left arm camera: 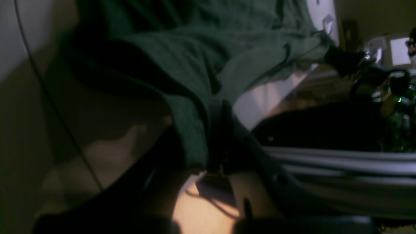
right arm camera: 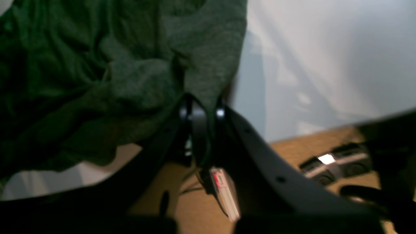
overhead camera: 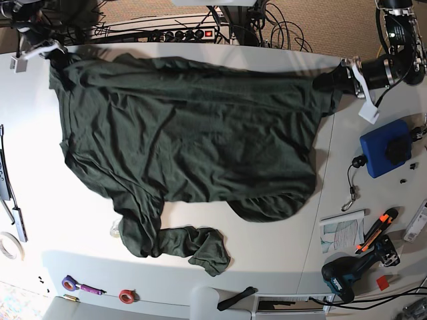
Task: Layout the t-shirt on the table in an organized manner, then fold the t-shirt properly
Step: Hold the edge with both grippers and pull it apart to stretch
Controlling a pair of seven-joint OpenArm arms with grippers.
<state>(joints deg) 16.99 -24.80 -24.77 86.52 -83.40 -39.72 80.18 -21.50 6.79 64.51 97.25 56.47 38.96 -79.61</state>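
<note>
I have the t-shirt (overhead camera: 193, 140) spread wide over the white table (overhead camera: 60, 227), stretched between my two claws along the far edge. From the shirt's middle, the left gripper (overhead camera: 331, 81) sits at about two o'clock, pinched tight on a top corner of the fabric. The right gripper (overhead camera: 59, 59) sits at about ten o'clock, clamped on the opposite top corner.

On the left wrist view the left gripper (left arm camera: 216, 112) has its jaws drawn narrow with green cloth caught between them, the t-shirt (left arm camera: 201, 48) fanning out toward twelve o'clock. On the right wrist view the right gripper (right arm camera: 200, 107) is likewise nipped onto a fold, the t-shirt (right arm camera: 97, 74) bunching toward ten o'clock and bare table (right arm camera: 325, 58) at two o'clock.

Both arms reach in from the far corners, claws angled down well above the tabletop. A sleeve trails crumpled toward six o'clock near the front edge. A blue box (overhead camera: 385, 148) lies at four o'clock from the left claw, clear of the cloth.
</note>
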